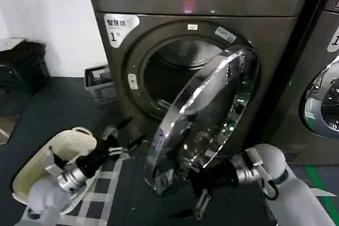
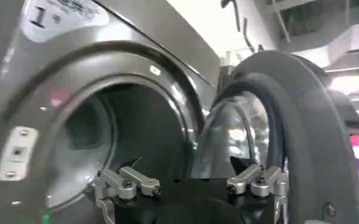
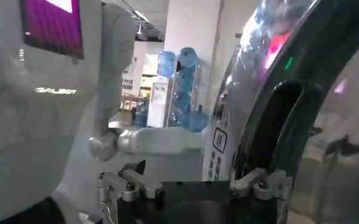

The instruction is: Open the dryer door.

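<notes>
Dryer door (image 1: 204,117) stands swung partly open, hinged at the right of the dryer (image 1: 212,3), drum mouth exposed. We see our right pincer (image 1: 198,197) released, just below the door's near rim. Our left pincer (image 1: 121,140) waits released, left of it.

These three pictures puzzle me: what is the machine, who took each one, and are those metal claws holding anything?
The big picture comes from a camera on a robot's head; the other two from cameras on its wrists. It faces a dryer whose round chrome-rimmed dryer door stands swung partly open. The left gripper hangs open low before the drum opening, holding nothing. The right gripper sits below the door's bottom edge, open too. On the floor to the left lie a cream laundry basket and a grey crate.
</notes>
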`<state>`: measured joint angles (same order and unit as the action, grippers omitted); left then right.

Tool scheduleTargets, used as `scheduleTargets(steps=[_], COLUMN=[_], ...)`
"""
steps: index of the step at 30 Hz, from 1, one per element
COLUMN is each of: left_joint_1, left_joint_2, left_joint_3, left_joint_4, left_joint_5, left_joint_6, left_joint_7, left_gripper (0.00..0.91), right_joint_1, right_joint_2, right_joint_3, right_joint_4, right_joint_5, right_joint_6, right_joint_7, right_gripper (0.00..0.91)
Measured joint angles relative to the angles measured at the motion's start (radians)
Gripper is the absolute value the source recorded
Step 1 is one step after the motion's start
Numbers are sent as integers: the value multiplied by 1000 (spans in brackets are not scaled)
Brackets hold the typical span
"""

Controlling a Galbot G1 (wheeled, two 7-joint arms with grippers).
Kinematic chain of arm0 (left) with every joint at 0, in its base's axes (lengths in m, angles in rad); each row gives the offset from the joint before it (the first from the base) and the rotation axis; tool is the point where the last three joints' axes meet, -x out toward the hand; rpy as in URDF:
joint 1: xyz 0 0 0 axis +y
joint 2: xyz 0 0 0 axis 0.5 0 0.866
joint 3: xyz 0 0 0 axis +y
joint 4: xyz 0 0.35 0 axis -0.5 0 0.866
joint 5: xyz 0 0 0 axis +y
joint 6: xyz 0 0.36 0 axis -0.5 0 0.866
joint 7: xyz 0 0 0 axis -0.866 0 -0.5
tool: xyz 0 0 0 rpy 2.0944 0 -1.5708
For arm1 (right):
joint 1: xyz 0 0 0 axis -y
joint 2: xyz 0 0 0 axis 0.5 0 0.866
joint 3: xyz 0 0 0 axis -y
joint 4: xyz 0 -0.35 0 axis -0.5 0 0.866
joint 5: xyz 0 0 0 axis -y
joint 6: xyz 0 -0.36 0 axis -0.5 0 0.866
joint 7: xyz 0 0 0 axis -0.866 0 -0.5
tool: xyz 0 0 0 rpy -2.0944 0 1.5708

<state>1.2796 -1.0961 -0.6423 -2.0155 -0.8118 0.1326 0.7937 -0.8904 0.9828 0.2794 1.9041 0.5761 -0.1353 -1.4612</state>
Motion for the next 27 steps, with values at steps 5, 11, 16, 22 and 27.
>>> scheduleTargets(steps=[5, 11, 16, 22, 27], left_joint_1=[-30, -65, -95, -128, -152], left_joint_2=[13, 29, 36, 40, 50], left_joint_3=[66, 139, 194, 265, 332], left_joint_4=[-9, -11, -7, -2, -5], left_joint_5=[-4, -14, -17, -19, -14], left_joint_6=[2, 4, 6, 5, 5], left_joint_7=[26, 40, 47, 61, 72], left_gripper=[907, 907, 907, 907, 907], right_joint_1=[-34, -70, -112, -161, -215], right_joint_2=[-14, -29, -51, -72, -64], right_joint_3=[76, 169, 272, 398, 539], right_joint_4=[-22, -56, -75, -114, -150], right_joint_5=[-2, 1, 4, 1, -6], right_joint_6=[0, 11, 26, 43, 45], right_joint_7=[-4, -6, -8, -6, 4], right_gripper=[907, 907, 907, 907, 907])
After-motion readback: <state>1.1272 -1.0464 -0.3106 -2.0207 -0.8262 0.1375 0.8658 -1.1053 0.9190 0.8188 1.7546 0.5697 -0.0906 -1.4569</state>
